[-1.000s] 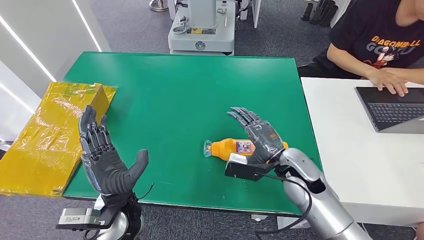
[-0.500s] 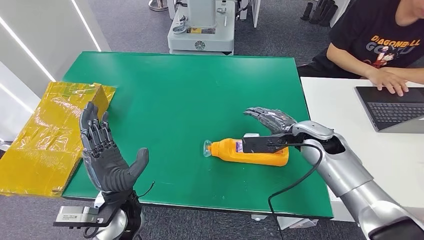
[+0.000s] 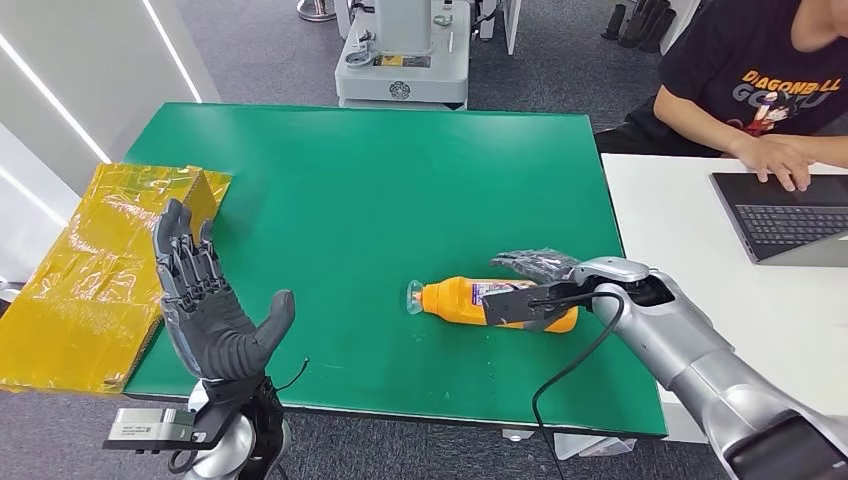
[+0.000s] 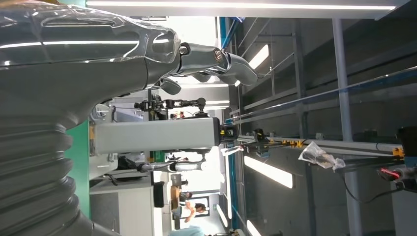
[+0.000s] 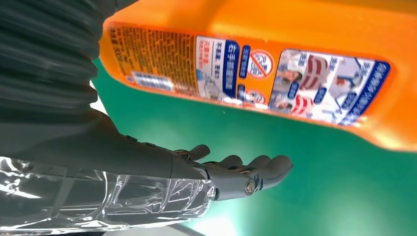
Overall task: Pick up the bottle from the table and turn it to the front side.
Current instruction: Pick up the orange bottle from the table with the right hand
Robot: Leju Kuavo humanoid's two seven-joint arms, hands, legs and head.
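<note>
One orange bottle [image 3: 495,302] lies on its side on the green table [image 3: 380,190], right of frame centre, cap toward the left. Since the preceding half second the right robot hand [image 3: 540,265] has dropped lower over the bottle's far side, fingers extended and not yet closed on it; grasping is judged imminent. The left robot hand [image 3: 205,300] remains raised and spread at lower left. Label text is too small to read; a seated person's shirt reads "DRAGONBALL".

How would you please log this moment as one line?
right hand: open beside bottle, no grip | bottle: lying on green table | left hand: open, raised
</note>
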